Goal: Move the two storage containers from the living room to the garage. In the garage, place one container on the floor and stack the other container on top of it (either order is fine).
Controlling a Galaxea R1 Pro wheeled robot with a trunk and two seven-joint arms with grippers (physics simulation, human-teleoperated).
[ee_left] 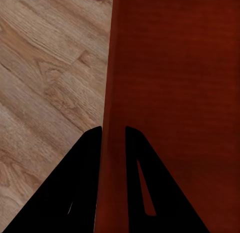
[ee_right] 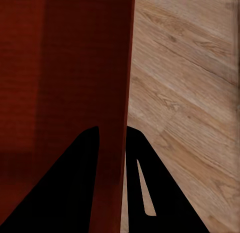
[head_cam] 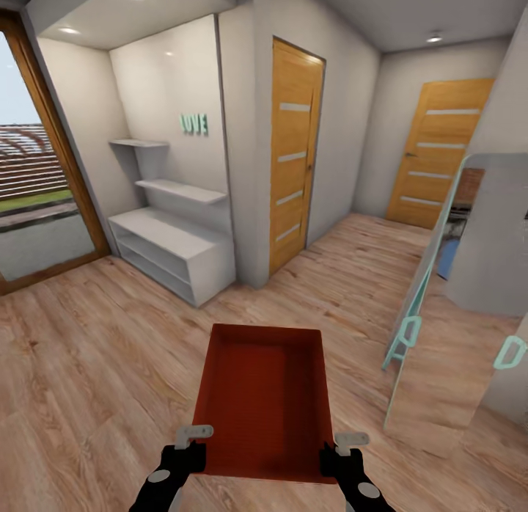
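Note:
A rust-red open-top storage container (head_cam: 265, 398) hangs in front of me above light wood-plank flooring (head_cam: 95, 350), empty inside. My left gripper (head_cam: 192, 440) is shut on its near left wall, and my right gripper (head_cam: 343, 446) is shut on its near right wall. In the left wrist view the two black fingers (ee_left: 85, 183) pinch the container's red wall (ee_left: 112, 143), with the bin's inside on one side and planks on the other. In the right wrist view the black fingers (ee_right: 80, 188) likewise clamp the red wall (ee_right: 117, 158).
A white shelf unit (head_cam: 172, 251) stands in an alcove ahead left, beside a wood-framed glass door (head_cam: 37, 182). Two wooden doors (head_cam: 293, 152) (head_cam: 440, 152) lie ahead along a corridor. A leaning mirror with teal frame (head_cam: 440, 292) stands close on the right.

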